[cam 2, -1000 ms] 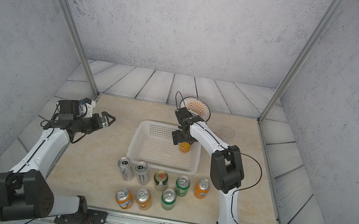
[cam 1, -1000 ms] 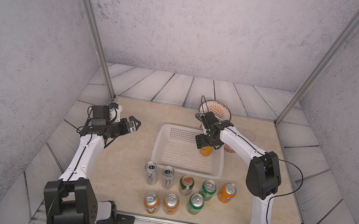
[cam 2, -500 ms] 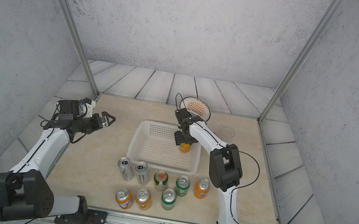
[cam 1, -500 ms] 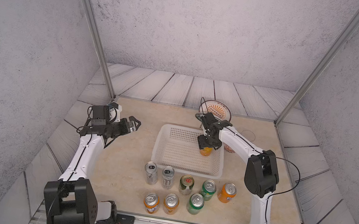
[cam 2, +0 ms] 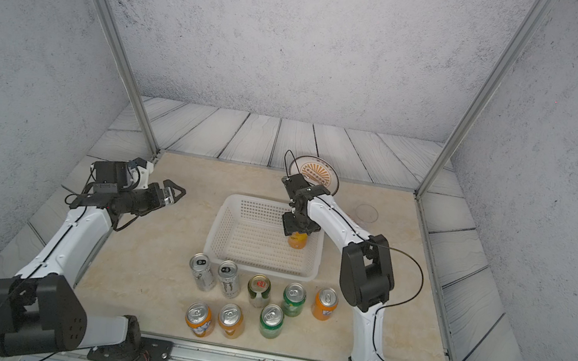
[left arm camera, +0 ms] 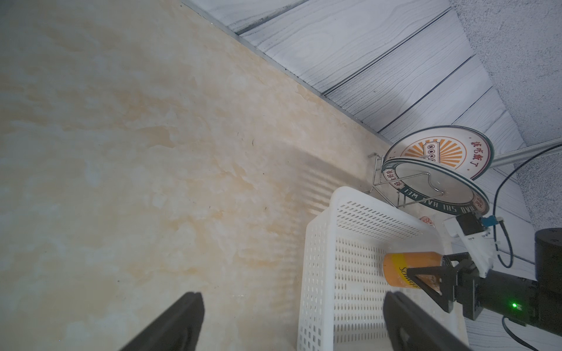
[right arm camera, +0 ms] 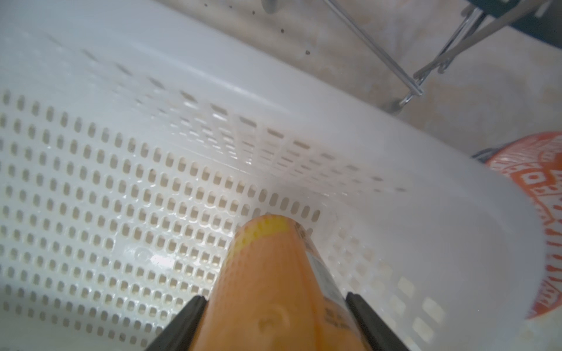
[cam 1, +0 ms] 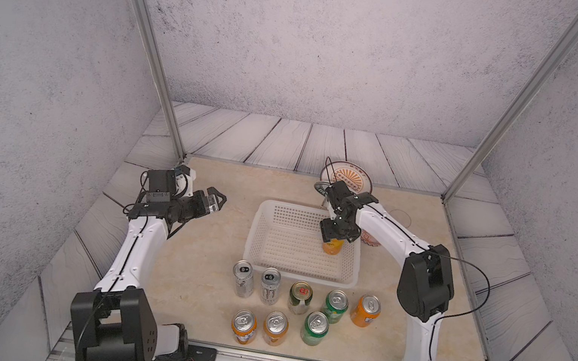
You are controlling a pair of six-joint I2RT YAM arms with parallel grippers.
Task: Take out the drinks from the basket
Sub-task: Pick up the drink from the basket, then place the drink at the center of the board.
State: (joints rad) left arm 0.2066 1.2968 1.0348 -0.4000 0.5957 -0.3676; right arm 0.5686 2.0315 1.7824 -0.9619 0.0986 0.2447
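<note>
1. Lower centre: eight cans (cam 1: 301,296) stand on the table (cam 1: 207,279) in front of the basket (cam 1: 298,270), already out.
2. Change: right gripper (cam 1: 334,235) has just closed. Its jaws now clamp the last orange can (cam 1: 332,245), upright at the basket's far right. Lifting it out should finish the job.
3. Mid-left: left gripper (cam 1: 214,201), jaws apart, empty.
4. Watch: the basket wall, the red bowl (cam 1: 369,238) just beside it, and the plate rack (cam 1: 346,178) behind.

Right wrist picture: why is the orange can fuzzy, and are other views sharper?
Right wrist view: orange can too close to the lens, blurred; basket holes behind it sharper. Left wrist view: plates crisp, basket casts striped shadow. Both top views: sharp throughout.
</note>
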